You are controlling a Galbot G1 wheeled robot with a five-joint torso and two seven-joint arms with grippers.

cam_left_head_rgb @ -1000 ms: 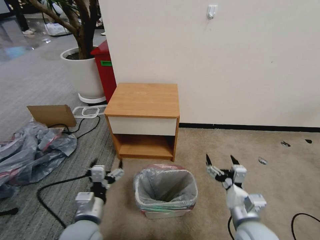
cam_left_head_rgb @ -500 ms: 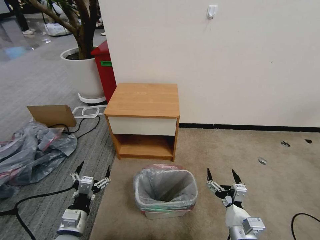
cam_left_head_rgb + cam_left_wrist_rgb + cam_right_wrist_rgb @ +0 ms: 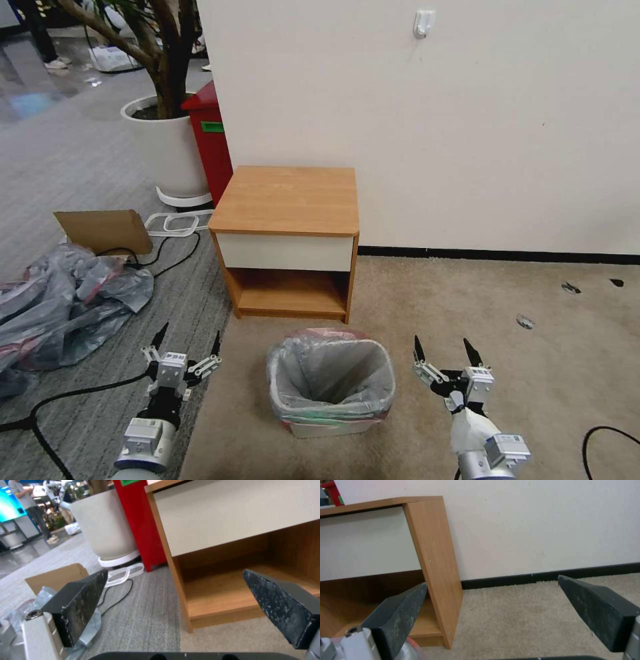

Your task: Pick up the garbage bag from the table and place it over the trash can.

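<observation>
Bag (image 3: 331,377) status: the garbage bag lines the trash can (image 3: 313,427); its translucent grey film hangs inside the opening, and its pink-red band shows along the back rim, and grey film is folded over the front rim; the beige base of the can shows below the film. The trash can stands on the beige carpet (image 3: 533,373), directly in front of the table (image 3: 288,200) and apart from it; the table stands against the white wall (image 3: 467,133), white drawer front facing the robot, shelf gap below.

Left gripper (image 3: 186,342): positioned low, to the left of the trash can and apart from it, above the edge of the grey floor; jaws spread wide, holding nothing; in the left wrist view the 2 black fingers (image 3: 80,605) frame the table's lower left corner.

Right gripper (image 3: 445,352): positioned low, to the right of the trash can and apart from it, above the carpet; jaws spread wide, holding nothing; in the right wrist view its fingers (image 3: 596,610) frame the table's side panel and the black skirting.

Surroundings: a heap of grey and pink bags (image 3: 60,307) lies at far left; a red bin (image 3: 212,140) stands behind the table, beside a white planter (image 3: 167,150).
</observation>
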